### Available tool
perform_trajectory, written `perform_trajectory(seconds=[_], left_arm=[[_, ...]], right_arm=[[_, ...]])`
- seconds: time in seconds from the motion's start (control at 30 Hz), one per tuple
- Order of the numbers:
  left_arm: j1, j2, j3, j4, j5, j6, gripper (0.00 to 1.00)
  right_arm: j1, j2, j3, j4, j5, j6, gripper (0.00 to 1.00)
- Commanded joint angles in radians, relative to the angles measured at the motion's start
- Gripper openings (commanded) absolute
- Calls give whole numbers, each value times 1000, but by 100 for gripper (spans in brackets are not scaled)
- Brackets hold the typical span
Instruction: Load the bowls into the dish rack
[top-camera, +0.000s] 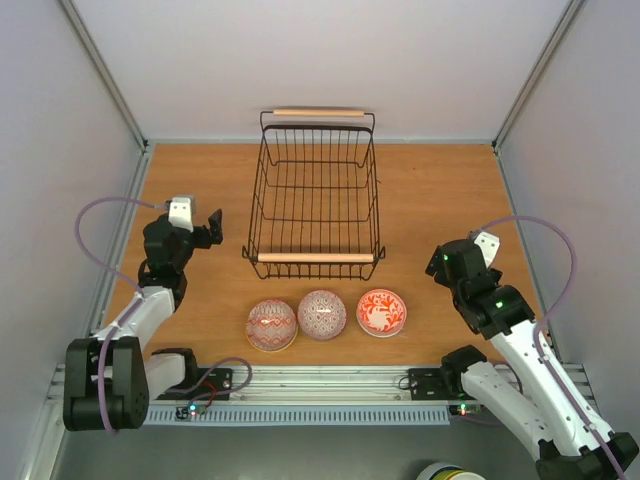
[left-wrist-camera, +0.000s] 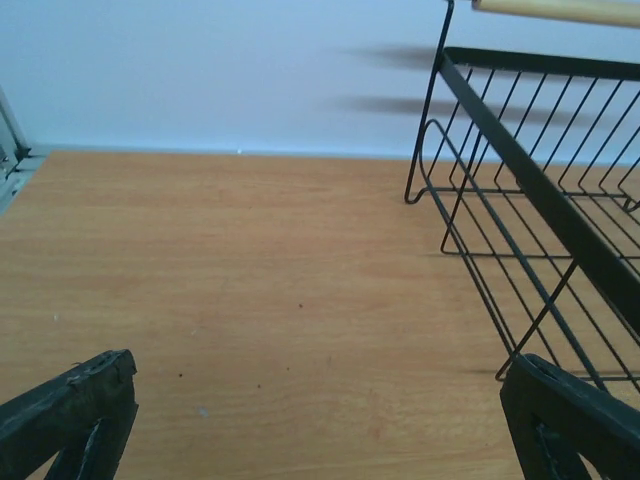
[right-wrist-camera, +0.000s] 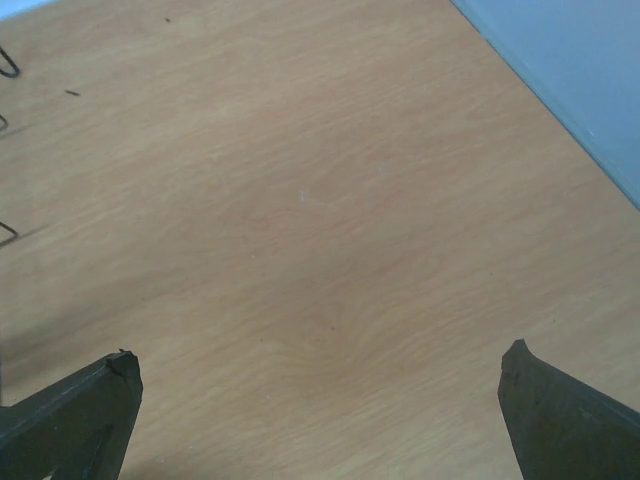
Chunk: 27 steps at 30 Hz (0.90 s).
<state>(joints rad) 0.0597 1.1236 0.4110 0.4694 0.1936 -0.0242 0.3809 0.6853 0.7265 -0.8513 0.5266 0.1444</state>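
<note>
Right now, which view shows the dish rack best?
Top external: the whole dish rack shows, empty. Left wrist catches only one side wall; right wrist, only wire tips at its left edge.

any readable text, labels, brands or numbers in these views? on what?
None readable in any view.
Left bowl, middle bowl, right bowl: decorative patterns only, no lettering.
Dish rack: no label or mark showing.

Left wrist view crops the dish rack (left-wrist-camera: 530, 170).
</note>
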Motion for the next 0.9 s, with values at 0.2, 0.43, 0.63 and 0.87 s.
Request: perform_trajectory(seconds=[0.2,0.43,0.63,0.87], left_arm=[[5,32,32,-84,-75,-10,99],[15,124,124,-196,-31,-3,99],[17,160,161,-243,-57,3,99],[17,162,169,-254,-49,11,99]], right_arm=[[7,55,79,-152,27,133,99],[7,-12,27,-122,-83,166,99],[51,89,-17,-167,-208,226,90],[171,93,-67,-134,-306,278,68]])
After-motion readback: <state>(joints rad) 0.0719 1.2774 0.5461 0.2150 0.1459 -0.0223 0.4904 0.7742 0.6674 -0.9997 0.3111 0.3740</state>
